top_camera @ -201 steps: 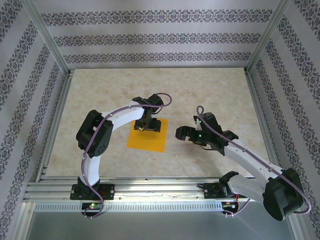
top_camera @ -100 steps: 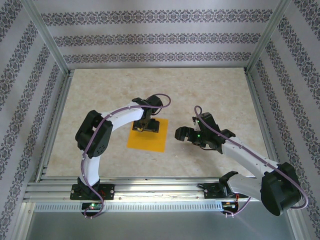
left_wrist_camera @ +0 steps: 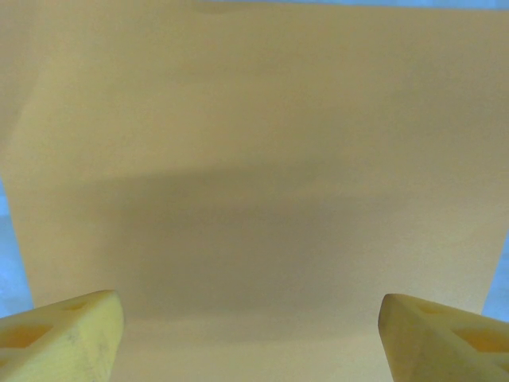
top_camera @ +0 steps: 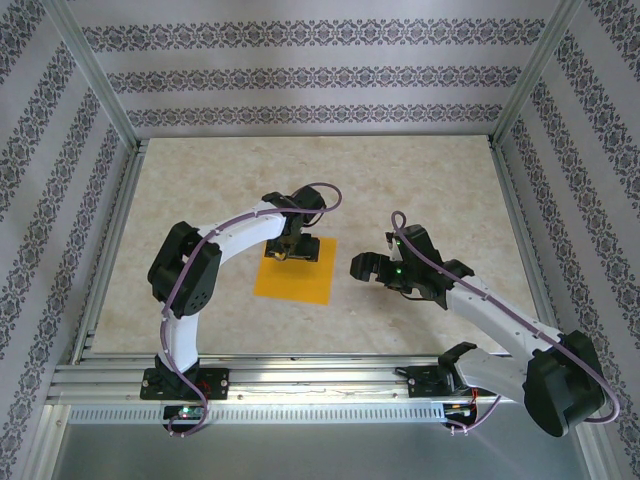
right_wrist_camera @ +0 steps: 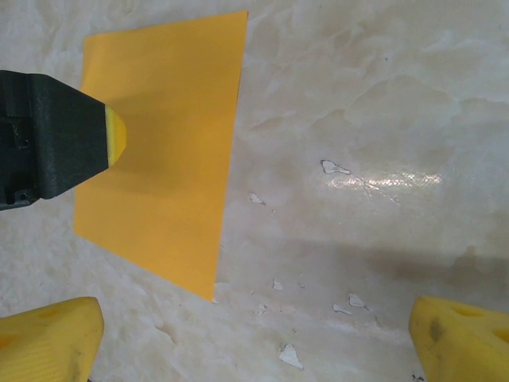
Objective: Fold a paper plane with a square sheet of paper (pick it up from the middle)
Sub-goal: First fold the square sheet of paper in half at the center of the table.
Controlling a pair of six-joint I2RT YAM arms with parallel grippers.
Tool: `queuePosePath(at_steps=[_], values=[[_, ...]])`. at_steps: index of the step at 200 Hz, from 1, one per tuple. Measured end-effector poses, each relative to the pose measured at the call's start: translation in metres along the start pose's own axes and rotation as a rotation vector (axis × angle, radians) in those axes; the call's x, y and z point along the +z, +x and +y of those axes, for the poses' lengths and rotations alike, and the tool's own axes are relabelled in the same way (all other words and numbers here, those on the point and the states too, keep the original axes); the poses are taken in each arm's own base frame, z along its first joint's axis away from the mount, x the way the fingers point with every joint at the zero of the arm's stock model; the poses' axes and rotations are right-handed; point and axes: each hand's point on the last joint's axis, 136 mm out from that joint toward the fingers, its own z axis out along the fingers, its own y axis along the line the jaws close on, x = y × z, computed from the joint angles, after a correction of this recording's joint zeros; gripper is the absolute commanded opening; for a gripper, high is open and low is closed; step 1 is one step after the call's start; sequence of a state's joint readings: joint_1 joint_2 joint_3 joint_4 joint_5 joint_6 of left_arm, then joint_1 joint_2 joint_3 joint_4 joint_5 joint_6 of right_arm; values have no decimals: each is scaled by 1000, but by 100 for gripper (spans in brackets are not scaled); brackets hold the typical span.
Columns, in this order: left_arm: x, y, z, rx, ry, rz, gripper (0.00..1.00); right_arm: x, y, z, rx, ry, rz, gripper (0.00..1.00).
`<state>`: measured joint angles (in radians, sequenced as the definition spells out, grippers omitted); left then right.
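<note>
Above the marble-patterned table (top_camera: pixel 420 180), the square sheet of paper (top_camera: pixel 295 278) lies flat and unfolded near the middle, a little toward the left arm's side. The left gripper (top_camera: pixel 290 252) points down over the sheet's far edge, jaws apart. The right gripper (top_camera: pixel 362 266) hangs over bare tabletop just beside the sheet's right edge, jaws spread wide and holding nothing.

From the left wrist, the orange-yellow paper lies close beneath, a soft band of shadow across it. Two yellow fingertips (left_wrist_camera: pixel 64 334) stand far apart at the lower corners with nothing pinched between them; whether they touch the sheet cannot be told.

From the right wrist, the sheet lies at upper left. One black finger (right_wrist_camera: pixel 48 147) of the left gripper, yellow at its tip, sits over the sheet's left part. The right gripper's own yellow fingertips (right_wrist_camera: pixel 457 338) stand wide at the bottom corners, above pale tabletop dotted with small white flecks (right_wrist_camera: pixel 334 167).
</note>
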<state>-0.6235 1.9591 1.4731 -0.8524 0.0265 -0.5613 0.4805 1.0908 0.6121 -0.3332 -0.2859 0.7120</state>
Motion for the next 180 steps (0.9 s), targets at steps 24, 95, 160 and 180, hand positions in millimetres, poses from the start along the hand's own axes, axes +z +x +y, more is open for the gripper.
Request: queuePosePath(at_steps=[24, 95, 160, 180], values=[[-1, 2, -4, 3, 24, 13, 83, 0, 0, 0, 0, 0, -1, 98], [1, -5, -14, 11, 43, 16, 84, 0, 0, 0, 4, 0, -1, 98], [11, 1, -13, 12, 32, 45, 85, -3, -2, 1, 16, -7, -13, 98], [14, 4, -12, 12, 31, 57, 85, -3, -3, 1, 19, -7, -16, 98]])
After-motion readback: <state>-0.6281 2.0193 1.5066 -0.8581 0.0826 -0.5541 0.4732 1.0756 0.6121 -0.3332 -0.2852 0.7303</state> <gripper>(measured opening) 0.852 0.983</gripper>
